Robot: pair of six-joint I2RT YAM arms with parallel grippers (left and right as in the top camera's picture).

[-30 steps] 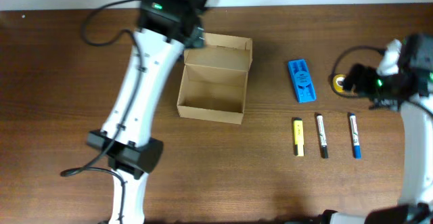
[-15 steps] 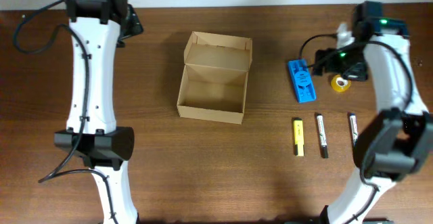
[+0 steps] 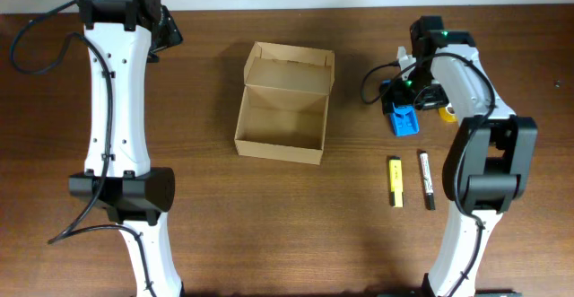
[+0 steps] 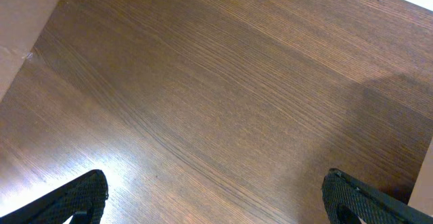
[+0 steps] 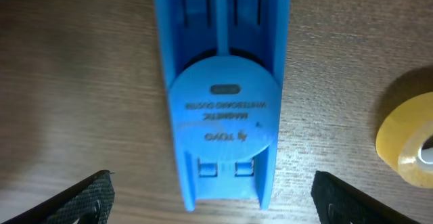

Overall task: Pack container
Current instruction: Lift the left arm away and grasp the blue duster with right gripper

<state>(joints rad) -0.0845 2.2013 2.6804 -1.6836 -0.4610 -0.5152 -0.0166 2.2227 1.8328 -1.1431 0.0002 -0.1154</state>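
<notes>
Overhead: the container [image 3: 284,109], a tan cardboard box, sits open on the wooden table [image 3: 269,234] with its flap lid standing up at the far side and nothing visible inside. The left arm [image 3: 115,91] reaches along the table well to the left of the container, its head at the far edge. The right arm [image 3: 471,82] bends in to the right of the container, over a blue plastic holder [image 3: 405,121]. A yellow marker [image 3: 395,181] and a black-capped marker [image 3: 427,179] lie side by side right of the container, nearer the robot. Left wrist: the left gripper [image 4: 216,200] has its jaws spread wide above bare wood, holding nothing. Right wrist: the right gripper [image 5: 216,204] has its jaws spread to either side of the blue holder without touching it; a yellow tape roll [image 5: 409,139] lies just beside the holder.
</notes>
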